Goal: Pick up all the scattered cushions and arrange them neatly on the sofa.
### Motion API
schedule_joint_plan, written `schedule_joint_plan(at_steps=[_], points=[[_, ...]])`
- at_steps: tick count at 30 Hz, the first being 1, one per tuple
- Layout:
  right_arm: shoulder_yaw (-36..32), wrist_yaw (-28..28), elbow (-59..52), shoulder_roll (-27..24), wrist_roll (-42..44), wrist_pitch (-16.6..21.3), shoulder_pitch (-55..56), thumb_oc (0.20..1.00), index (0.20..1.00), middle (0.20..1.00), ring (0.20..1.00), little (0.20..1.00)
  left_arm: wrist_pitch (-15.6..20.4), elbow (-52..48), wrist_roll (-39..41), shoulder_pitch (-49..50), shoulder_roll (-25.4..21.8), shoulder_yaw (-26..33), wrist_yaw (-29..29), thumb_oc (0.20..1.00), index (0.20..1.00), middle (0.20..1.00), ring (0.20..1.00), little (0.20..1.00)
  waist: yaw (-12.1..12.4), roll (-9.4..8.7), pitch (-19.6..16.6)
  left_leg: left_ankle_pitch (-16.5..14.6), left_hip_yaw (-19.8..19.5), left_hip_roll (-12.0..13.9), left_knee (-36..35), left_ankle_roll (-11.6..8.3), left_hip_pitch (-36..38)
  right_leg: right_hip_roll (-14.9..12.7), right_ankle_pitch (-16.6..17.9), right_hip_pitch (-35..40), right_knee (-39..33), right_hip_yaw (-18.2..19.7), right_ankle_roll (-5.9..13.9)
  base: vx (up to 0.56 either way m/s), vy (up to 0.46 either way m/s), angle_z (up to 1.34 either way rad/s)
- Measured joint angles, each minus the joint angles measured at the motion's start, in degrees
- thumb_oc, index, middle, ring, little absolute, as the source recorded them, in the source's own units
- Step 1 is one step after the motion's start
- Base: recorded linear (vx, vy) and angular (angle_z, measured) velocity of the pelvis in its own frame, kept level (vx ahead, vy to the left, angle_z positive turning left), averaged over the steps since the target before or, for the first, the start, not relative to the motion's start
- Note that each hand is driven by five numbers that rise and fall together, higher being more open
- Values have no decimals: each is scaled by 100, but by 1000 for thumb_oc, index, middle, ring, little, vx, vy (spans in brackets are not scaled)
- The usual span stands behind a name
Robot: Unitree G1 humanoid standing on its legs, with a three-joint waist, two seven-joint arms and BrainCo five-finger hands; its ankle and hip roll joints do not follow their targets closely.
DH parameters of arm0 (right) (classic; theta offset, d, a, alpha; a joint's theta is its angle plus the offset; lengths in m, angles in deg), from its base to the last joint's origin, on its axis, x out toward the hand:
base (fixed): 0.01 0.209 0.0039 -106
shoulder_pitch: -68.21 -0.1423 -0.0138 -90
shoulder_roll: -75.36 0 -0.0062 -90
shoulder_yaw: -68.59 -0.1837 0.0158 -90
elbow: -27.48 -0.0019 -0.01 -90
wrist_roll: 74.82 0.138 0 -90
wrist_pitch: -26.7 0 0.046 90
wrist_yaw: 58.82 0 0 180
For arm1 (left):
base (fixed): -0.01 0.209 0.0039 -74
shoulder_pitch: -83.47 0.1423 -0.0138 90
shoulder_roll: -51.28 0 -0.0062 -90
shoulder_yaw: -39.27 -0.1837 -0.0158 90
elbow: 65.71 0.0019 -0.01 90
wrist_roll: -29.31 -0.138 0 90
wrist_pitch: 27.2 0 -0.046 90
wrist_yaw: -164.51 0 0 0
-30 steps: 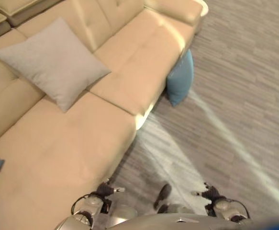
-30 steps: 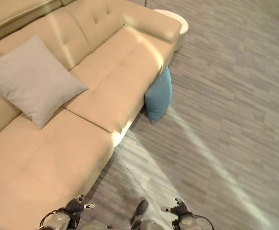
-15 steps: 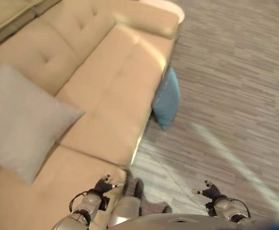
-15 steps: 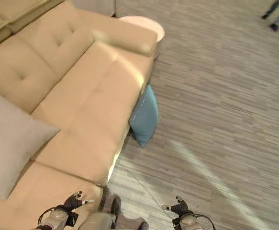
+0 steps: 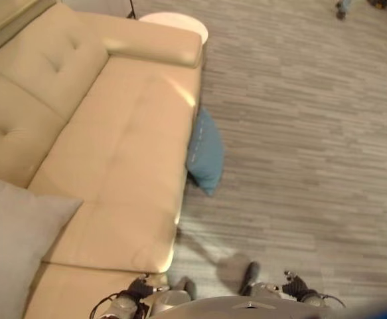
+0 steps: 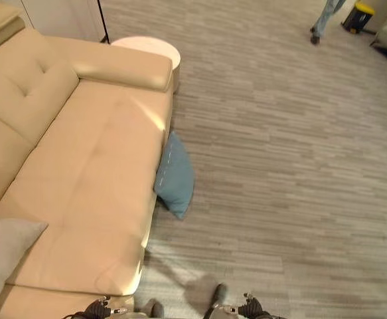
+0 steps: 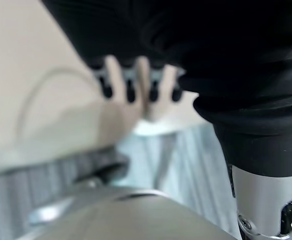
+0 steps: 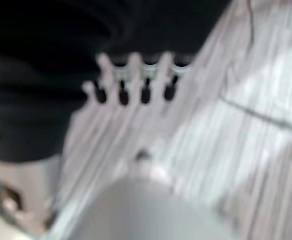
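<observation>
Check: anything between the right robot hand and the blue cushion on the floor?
Nothing: the left eye view shows bare wood-look floor from the right robot hand to the blue cushion.

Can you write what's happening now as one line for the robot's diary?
blue cushion: on floor, leaning against sofa | grey cushion: on sofa | left hand: open, empty | right hand: open, empty

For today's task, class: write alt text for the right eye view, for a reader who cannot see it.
A blue cushion stands on the wood-look floor, leaning against the front of a beige sofa. A grey cushion lies on the sofa's near seat, a round white table stands past its far armrest, and a person's legs show far off.
</observation>
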Motion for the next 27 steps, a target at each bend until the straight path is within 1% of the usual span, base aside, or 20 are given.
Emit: schedule_joint_plan(at_steps=[2,3,5,7,8,10,12,13,15,16,17,18,20,21,22,23,24,25,26,27], points=[[13,2,-9,-2,9,9,45,1000,1000,1000,1000,1000,9,-8,-7,-93,7,-18,0,1000,1000,1000,1000,1000,-4,44,-4,-47,-197,180,140,-76,-64,246,48,266,-388,-34,-156,131,-230,25],[21,4,-21,5,26,3,4,1000,1000,1000,1000,1000,15,-18,-8,-165,9,-17,6,1000,1000,1000,1000,1000,35,45,9,-116,-279,291,369,-186,-209,366,26,295,-462,-57,-287,136,-200,21],[77,59,-214,2,114,10,-31,1000,1000,1000,1000,1000,13,-16,-41,-432,13,11,29,1000,1000,1000,1000,1000,42,-34,165,-256,-421,414,1481,-408,-826,425,-58,307,-471,-205,-419,136,-152,23],[86,119,-224,-26,126,51,-129,1000,1000,1000,1000,1000,15,-18,-42,-510,-34,23,41,1000,1000,1000,1000,1000,149,-160,265,-436,-415,599,2684,-564,-1367,524,-292,426,-456,-113,-905,90,-43,-9],[84,142,-236,-60,142,78,-136,1000,1000,1000,1000,1000,30,-28,-43,-512,-43,24,39,1000,1000,1000,1000,1000,174,-143,257,-445,-408,724,2870,-550,-1481,605,-355,427,-457,-90,-996,248,61,-16],[48,183,-216,-96,178,67,-188,1000,1000,1000,1000,1000,31,-127,-54,-552,-73,11,38,1000,1000,1000,1000,1000,145,-97,303,-436,-501,819,2576,-555,-1559,709,-411,405,-456,2,-1050,200,84,-12],[-63,202,-193,-97,181,44,-263,1000,1000,1000,1000,1000,15,-125,-59,-586,-115,-32,34,1000,1000,1000,1000,1000,43,-136,441,-368,-769,531,1519,-517,-1535,653,-448,415,-456,86,-987,259,139,-19],[-103,218,-166,-134,182,28,-321,1000,1000,1000,1000,1000,7,-129,-59,-638,-82,-36,33,1000,1000,1000,1000,1000,6,-83,595,-105,-726,214,876,-404,-1628,611,-484,504,-460,123,-896,322,141,-28],[-160,215,-68,-133,181,2,-290,1000,1000,1000,1000,1000,9,-123,-70,-672,-16,-50,30,1000,1000,1000,1000,1000,19,18,597,471,-745,-62,514,-395,-1788,595,-638,613,-487,191,-779,275,141,-33],[-163,217,-15,-71,180,17,-182,1000,1000,1000,1000,1000,4,-135,-74,-608,58,-71,29,1000,1000,1000,1000,1000,51,88,501,965,-647,-51,414,-142,-1668,636,-683,717,-483,273,-526,338,278,-42],[-264,201,3,26,171,44,-187,1000,1000,1000,1000,1000,-2,-214,-73,-575,13,-191,31,1000,1000,1000,1000,1000,40,-4,472,967,-471,-131,308,4,-1502,508,-702,707,-409,387,-404,279,313,-76],[-261,204,-98,43,167,64,-165,1000,1000,1000,1000,1000,-60,-277,-100,-596,-3,-286,15,1000,1000,1000,1000,1000,-12,-8,470,959,-252,-154,257,39,-1285,407,-623,690,-229,459,-280,138,257,-83],[-317,145,-125,56,115,125,-162,1000,1000,1000,1000,1000,-86,-372,-202,-530,-25,-429,-13,1000,1000,1000,1000,1000,-115,51,466,895,66,-96,188,115,-889,355,-594,469,482,657,-196,45,156,-144],[-311,131,-115,17,110,121,-161,1000,1000,1000,1000,1000,-83,-382,-231,-539,-13,-452,-18,1000,1000,1000,1000,1000,-187,108,464,791,88,-41,180,200,-778,305,-655,271,1003,711,-51,67,138,-165],[-299,121,-108,-35,110,69,-135,1000,1000,1000,1000,1000,-76,-388,-239,-617,-3,-490,-21,1000,1000,1000,1000,1000,-348,188,480,608,73,-6,191,453,-682,195,-774,-149,1825,718,272,106,124,-104],[-294,121,-103,-27,109,38,-121,1000,1000,1000,1000,1000,-74,-388,-239,-712,-8,-492,-18,1000,1000,1000,1000,1000,-474,153,490,565,92,-28,215,504,-676,96,-816,-351,2209,733,424,353,32,-67],[-403,118,-96,-31,119,-81,168,1000,1000,1000,1000,1000,-53,-369,-241,-939,81,-635,-19,1000,1000,1000,1000,1000,-631,131,517,464,146,-110,112,513,-474,-165,-896,-653,2632,710,550,320,-16,-27],[-394,114,-96,-18,115,-101,286,1000,1000,1000,1000,1000,-49,-351,-241,-964,117,-714,-20,1000,1000,1000,1000,1000,-623,97,494,445,164,-153,66,507,-393,-232,-880,-636,2437,718,534,440,-94,-21],[-382,105,-93,-3,113,-125,480,1000,1000,1000,1000,1000,-51,-325,-240,-902,242,-725,-34,1000,1000,1000,1000,1000,-593,52,454,359,234,-198,51,409,-299,-387,-755,-442,1311,624,413,300,-83,-10],[-371,105,-113,-8,111,-142,478,1000,1000,1000,1000,1000,-48,-294,-241,-783,314,-727,-64,1000,1000,1000,1000,1000,-598,30,441,325,281,-187,45,369,-279,-460,-490,-443,784,666,402,519,-122,-12]])
